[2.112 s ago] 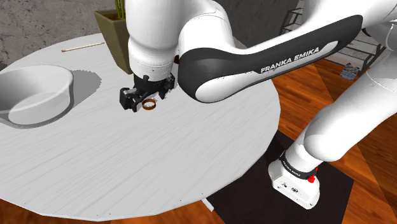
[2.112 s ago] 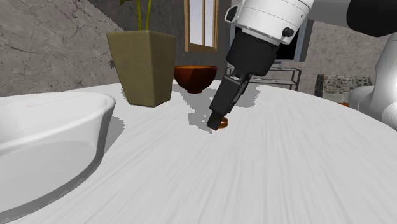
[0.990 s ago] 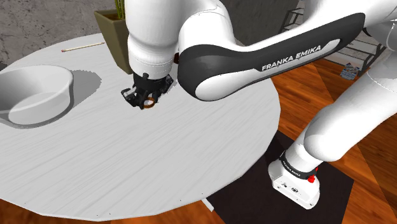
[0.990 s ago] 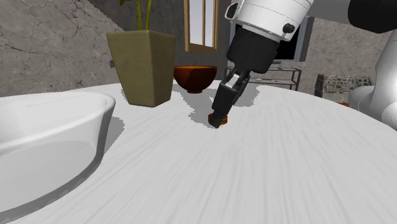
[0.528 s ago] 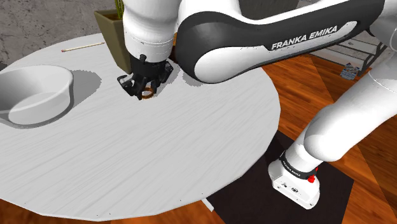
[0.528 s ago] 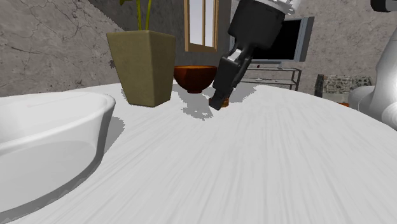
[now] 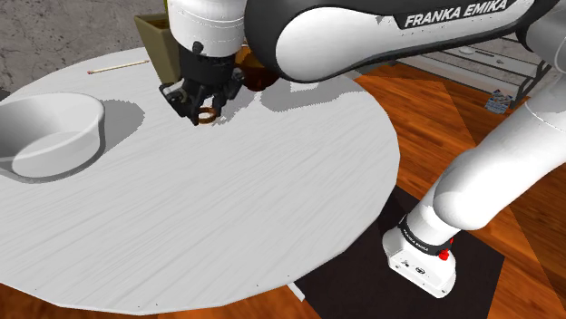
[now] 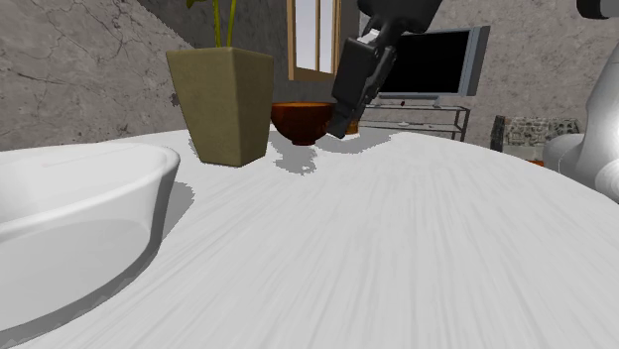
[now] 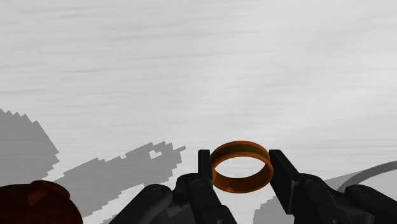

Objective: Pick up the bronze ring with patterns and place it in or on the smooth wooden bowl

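Small bronze-orange ring band (image 9: pixel 242 167): sits betw. the two black fingers (image 9: pixel 203 167) of the all-black gripper (image 9: pixel 240 159), one pad on each side of its outer wall. Fingers closed down to ring's width, nothing else in them. Hole faces open, roughly level, so the grip is across the diameter, prob. the steadiest hold for so thin a band. Pattern on band: can't make out.

Ring (image 7: pixel 208 114) + gripper (image 7: pixel 201 107) hang clear of the white round table w/ faint grain (image 7: pixel 272 199); shadow falls on the top below the fingers, apart from them, so off the surface.

Dark reddish-brown smooth round bowl (image 9: pixel 38 202): off to one side of the fingers with its rim higher than their tips. In second ext. view the bowl (image 8: pixel 303 121) stands just beside the fingertips (image 8: pixel 342 124), a bit beyond. Olive square tapered planter (image 8: pixel 220 104) on the bowl's far side from the fingers; large white basin (image 7: pixel 50 131) well apart.

Judgement: lift done, carry underway, roughly two-thirds through. Next: bring fingers over bowl's mouth, then part them. Risk: ring is light, could roll or bounce off rim if let go high or off-centre.
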### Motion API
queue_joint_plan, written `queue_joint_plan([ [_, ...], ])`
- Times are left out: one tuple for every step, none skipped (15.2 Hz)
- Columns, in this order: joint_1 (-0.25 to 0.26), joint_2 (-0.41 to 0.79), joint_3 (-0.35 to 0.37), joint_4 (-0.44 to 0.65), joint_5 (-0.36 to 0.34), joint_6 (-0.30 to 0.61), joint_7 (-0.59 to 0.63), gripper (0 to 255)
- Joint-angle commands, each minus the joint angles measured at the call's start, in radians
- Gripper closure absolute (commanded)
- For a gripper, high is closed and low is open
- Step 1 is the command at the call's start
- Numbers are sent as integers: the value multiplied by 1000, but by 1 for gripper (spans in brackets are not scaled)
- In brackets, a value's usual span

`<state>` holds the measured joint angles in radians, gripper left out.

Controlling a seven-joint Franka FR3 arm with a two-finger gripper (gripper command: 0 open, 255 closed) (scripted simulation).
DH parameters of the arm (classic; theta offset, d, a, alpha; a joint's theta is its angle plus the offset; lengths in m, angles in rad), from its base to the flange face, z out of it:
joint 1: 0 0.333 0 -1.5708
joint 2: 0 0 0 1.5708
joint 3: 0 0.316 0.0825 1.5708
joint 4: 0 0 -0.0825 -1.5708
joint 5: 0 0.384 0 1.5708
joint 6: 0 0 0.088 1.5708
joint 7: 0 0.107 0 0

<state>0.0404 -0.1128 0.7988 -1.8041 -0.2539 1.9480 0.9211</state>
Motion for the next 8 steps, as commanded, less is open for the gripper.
queue_joint_plan([
  [0,4,1,32,0,-30,-6,255],
  [0,6,2,47,-1,-43,-9,255],
  [0,9,3,63,-2,-56,-11,255],
  [0,12,4,78,-3,-70,-13,255],
  [0,15,5,94,-5,-84,-15,255],
  [0,19,7,111,-6,-98,-17,255],
  [0,23,8,127,-9,-111,-19,255],
  [1,27,10,144,-11,-126,-20,255],
])
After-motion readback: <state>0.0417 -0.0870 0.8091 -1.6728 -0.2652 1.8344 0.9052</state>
